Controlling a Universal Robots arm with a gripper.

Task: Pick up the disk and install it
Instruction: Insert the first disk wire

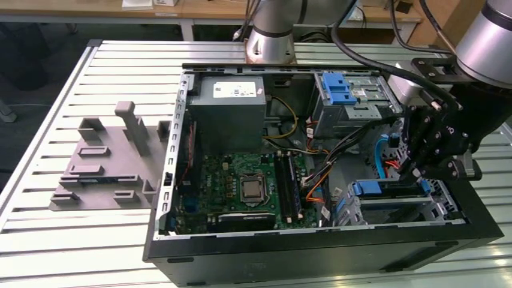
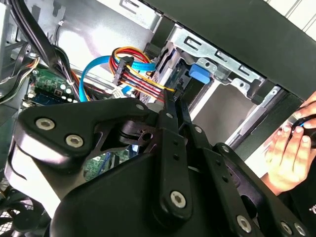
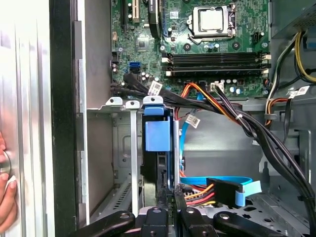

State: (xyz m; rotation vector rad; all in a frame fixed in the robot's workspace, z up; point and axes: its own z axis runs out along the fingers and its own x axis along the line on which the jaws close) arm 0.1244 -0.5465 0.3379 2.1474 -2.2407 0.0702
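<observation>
The disk [image 1: 376, 191] stands on edge in the lower drive cage of the open computer case [image 1: 320, 246], at the exterior view's right. Its blue bracket [image 3: 158, 133] faces out of the slot in the first wrist view. In the second wrist view the bracket's blue tab [image 2: 200, 74] shows just beyond my fingertips. My gripper [image 1: 413, 175] hangs right over that cage. My fingers [image 2: 174, 106] are drawn together to a narrow point at the disk's near edge, with nothing between them.
Blue and multicoloured cables [image 3: 217, 185] run close beside the cage. The motherboard [image 1: 248, 186], grey power supply box [image 1: 232, 108] and an upper cage with blue brackets [image 1: 348, 90] share the case. A grey fixture [image 1: 104, 162] lies on the slatted table. A person's hand [image 2: 291, 148] rests outside the case wall.
</observation>
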